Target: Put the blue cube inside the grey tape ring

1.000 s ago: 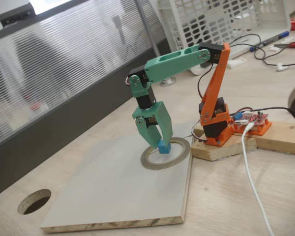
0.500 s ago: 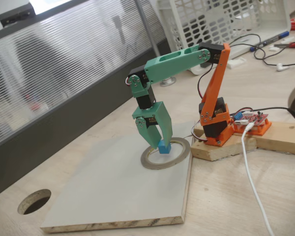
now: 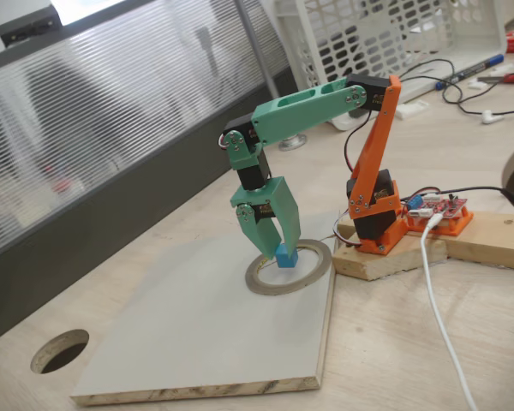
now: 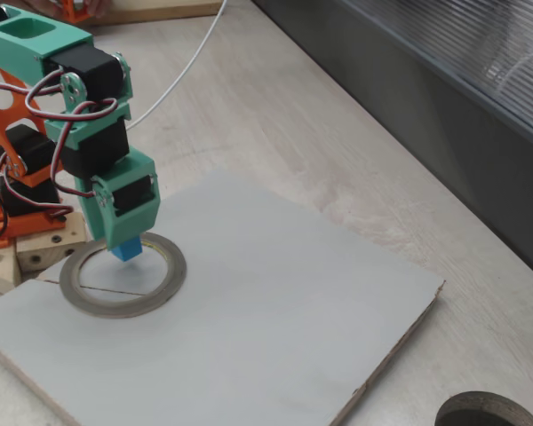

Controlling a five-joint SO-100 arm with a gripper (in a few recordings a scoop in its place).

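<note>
I have the tool [image 3: 277, 242] pointing down, clamped on the cube [image 3: 284, 255], which sits at the fingertips over the hole of the ring [image 3: 311, 272]. In the other fixed view the cube [image 4: 127, 250] hangs just inside the ring's [image 4: 151, 297] far rim. I judge this to be the placing step. Whether the cube touches the board [image 3: 197, 334] I cannot tell. Next I should lower gently, then spread the fingers without nudging the ring.
</note>
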